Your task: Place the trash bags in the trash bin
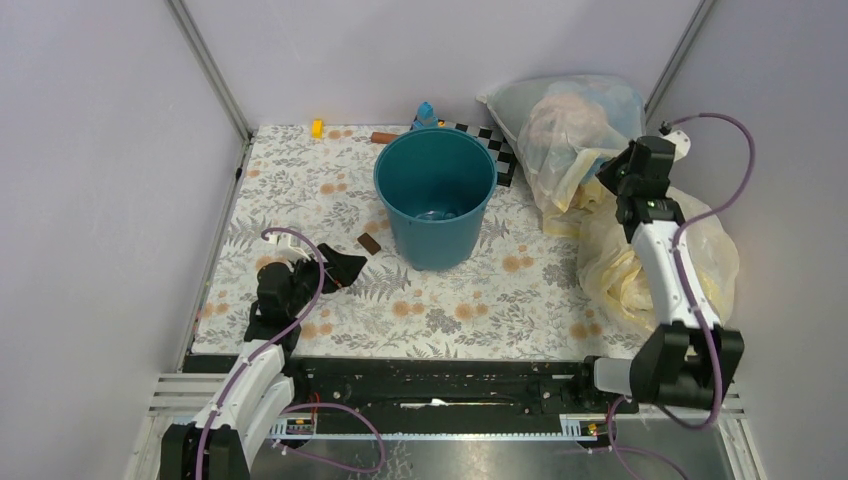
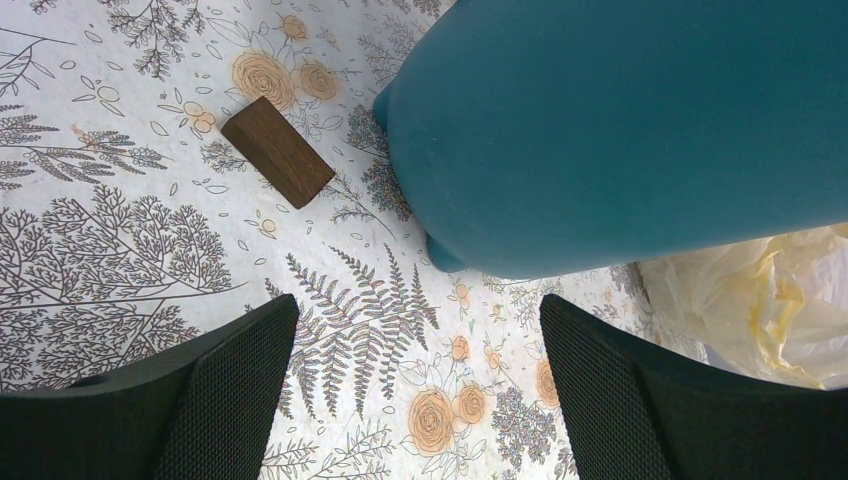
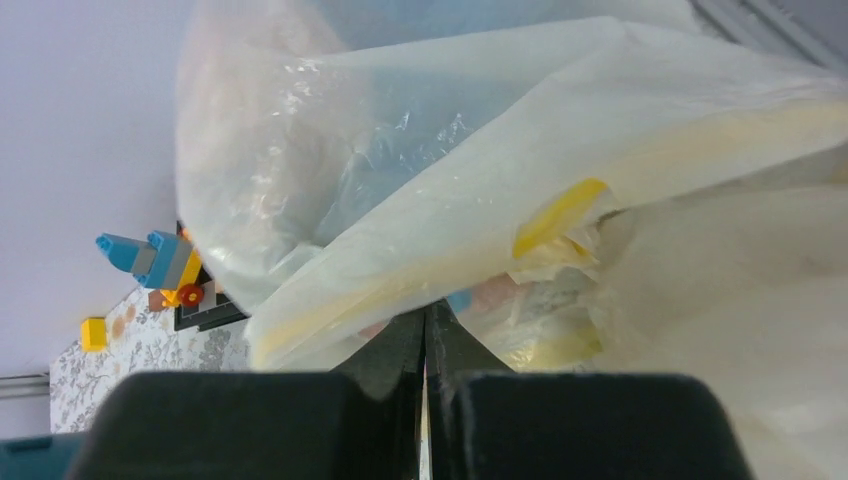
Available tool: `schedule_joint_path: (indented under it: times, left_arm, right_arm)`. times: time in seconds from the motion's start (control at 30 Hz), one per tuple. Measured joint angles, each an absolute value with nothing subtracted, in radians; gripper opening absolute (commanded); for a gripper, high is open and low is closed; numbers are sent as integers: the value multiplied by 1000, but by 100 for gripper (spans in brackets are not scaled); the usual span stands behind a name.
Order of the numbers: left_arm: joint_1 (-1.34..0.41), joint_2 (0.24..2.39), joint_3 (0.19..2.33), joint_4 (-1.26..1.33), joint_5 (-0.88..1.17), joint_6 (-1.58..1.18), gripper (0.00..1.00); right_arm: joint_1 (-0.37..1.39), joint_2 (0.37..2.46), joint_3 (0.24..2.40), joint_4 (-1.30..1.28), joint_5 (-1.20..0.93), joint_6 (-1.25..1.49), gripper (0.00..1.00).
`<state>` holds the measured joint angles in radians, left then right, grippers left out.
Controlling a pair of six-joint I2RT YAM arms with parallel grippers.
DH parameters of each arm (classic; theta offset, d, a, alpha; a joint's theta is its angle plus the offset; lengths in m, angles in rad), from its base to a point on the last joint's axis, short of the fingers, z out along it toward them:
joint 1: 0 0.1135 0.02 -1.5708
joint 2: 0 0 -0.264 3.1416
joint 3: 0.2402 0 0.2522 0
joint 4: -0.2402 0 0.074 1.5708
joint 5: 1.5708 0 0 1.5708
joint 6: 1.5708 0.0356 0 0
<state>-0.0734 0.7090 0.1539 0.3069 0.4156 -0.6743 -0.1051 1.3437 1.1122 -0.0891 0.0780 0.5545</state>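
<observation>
The teal trash bin [image 1: 437, 235] stands upright mid-table, and its wall fills the top of the left wrist view [image 2: 620, 130]. A small crinkly bit of translucent bluish film, possibly a trash bag [image 1: 437, 213], lies on the bin's floor. My left gripper [image 1: 345, 270] rests low, left of the bin, open with only tablecloth between its fingers [image 2: 415, 330]. My right gripper [image 1: 604, 172] is raised at the back right, shut [image 3: 427, 312]. Its tips press against the lower fold of a pale-yellow bag [image 3: 420, 270]. Whether any film is pinched does not show.
A large clear stuffed bag [image 1: 565, 120] leans in the back right corner, with big pale-yellow bags [image 1: 620, 270] in front of it. A brown block [image 1: 370, 243] lies left of the bin. Small toys [image 1: 426, 113] and a checkered board [image 1: 500, 145] sit along the back wall.
</observation>
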Motion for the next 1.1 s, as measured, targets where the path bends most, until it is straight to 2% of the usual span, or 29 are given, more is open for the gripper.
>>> schedule_joint_path:
  times: [0.33, 0.57, 0.8, 1.1]
  left_arm:
    - [-75, 706, 154, 305, 420, -674, 93]
    - [-76, 707, 154, 308, 425, -682, 93]
    - [-78, 718, 154, 316, 439, -688, 93]
    - [-81, 717, 154, 317, 445, -690, 93]
  right_arm:
    - [-105, 1047, 1089, -275, 145, 531, 0]
    - [-105, 958, 1155, -400, -85, 528, 0]
    - [-105, 946, 1390, -520, -274, 517, 0]
    - [-105, 1003, 1771, -583, -347, 512, 0]
